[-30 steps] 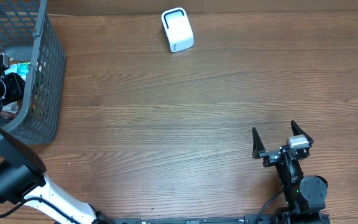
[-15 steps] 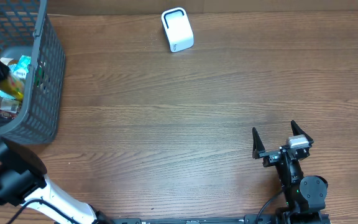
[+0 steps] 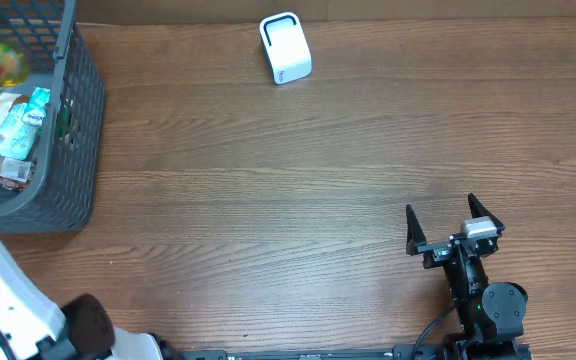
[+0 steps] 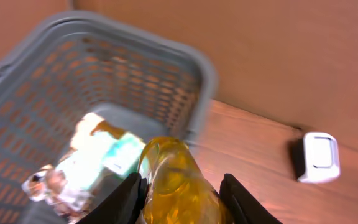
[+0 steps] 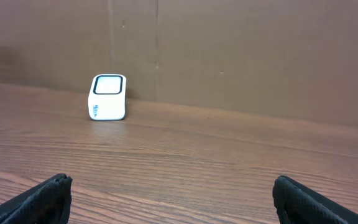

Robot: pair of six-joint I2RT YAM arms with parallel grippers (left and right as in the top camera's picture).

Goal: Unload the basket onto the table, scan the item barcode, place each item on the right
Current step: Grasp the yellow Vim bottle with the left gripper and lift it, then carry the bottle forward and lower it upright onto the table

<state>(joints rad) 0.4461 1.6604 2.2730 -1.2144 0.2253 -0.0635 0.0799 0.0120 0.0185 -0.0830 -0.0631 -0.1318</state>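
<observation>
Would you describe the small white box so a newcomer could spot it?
On the brown wooden table, look to the far edge, near the cardboard wall. The small white rounded box stands alone there; only it has a dark-framed window.

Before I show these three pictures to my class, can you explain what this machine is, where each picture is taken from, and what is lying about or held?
This is a robot with two arms at a wooden table; each arm ends in a two-fingered claw. One picture looks straight down from above. The other two come from small cameras on the wrists, so each shows its own claw's fingers at the bottom edge. On the table stand a grey mesh basket holding some packets and, at the far edge, a small white barcode scanner. The left claw is shut on a yellow see-through item over the basket. The right claw is open, holds nothing, and faces the scanner.
</observation>
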